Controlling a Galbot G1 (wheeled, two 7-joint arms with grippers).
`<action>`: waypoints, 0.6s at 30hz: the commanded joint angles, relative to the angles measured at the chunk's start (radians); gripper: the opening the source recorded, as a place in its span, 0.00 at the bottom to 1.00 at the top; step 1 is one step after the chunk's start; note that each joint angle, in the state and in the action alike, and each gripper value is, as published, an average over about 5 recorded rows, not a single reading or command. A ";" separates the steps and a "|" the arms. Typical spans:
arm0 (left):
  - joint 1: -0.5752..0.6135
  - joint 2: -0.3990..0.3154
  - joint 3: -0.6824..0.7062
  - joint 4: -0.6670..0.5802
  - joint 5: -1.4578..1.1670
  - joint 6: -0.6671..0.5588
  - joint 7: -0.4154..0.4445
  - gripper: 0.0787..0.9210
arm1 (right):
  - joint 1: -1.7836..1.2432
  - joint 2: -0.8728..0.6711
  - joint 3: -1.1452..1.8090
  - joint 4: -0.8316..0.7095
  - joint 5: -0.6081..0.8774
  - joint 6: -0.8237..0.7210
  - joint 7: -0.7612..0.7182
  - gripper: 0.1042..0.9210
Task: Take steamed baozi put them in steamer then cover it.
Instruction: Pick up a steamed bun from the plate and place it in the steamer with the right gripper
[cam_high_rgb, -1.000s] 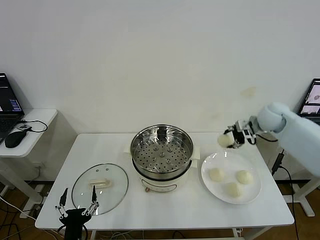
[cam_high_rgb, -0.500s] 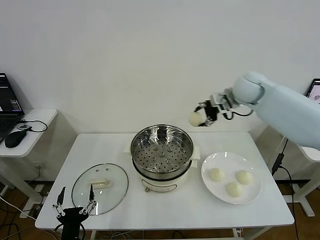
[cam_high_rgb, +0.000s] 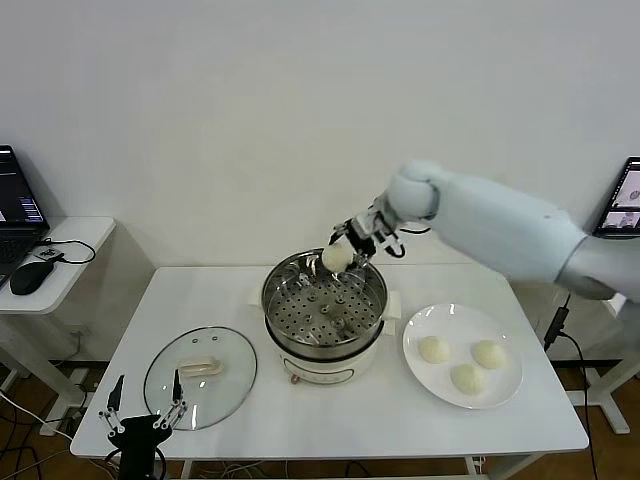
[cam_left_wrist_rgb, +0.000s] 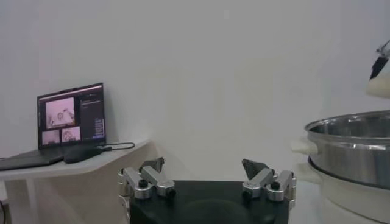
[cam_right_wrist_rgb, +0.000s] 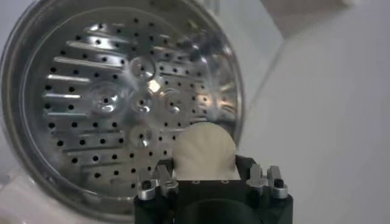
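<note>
1 steamed baozi (cam_high_rgb: 336, 257) clenched in the jaws of the right gripper (cam_high_rgb: 345, 252), held above the steamer's (cam_high_rgb: 323, 311) far rim. 3 baozi (cam_high_rgb: 466, 363) on the white plate (cam_high_rgb: 505, 392), right of steamer. Cover (cam_high_rgb: 200, 375) flat on worktop (cam_high_rgb: 360, 420), left of steamer. Left gripper (cam_high_rgb: 141, 412) at the worktop's near-left edge, jaws released.

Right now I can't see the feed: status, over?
Right tool shut on a bun over the steamer's far rim. Left tool open, parked by the lid. Tray bare.
</note>
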 joint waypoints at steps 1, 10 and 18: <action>0.000 -0.002 -0.001 0.002 0.000 0.001 0.000 0.88 | -0.027 0.098 -0.058 -0.087 -0.182 0.202 0.035 0.66; -0.009 0.001 -0.001 0.009 0.000 0.001 0.000 0.88 | -0.054 0.138 -0.044 -0.178 -0.278 0.314 0.074 0.67; -0.011 0.007 0.000 0.008 -0.001 0.001 -0.001 0.88 | -0.075 0.164 -0.027 -0.236 -0.340 0.358 0.100 0.67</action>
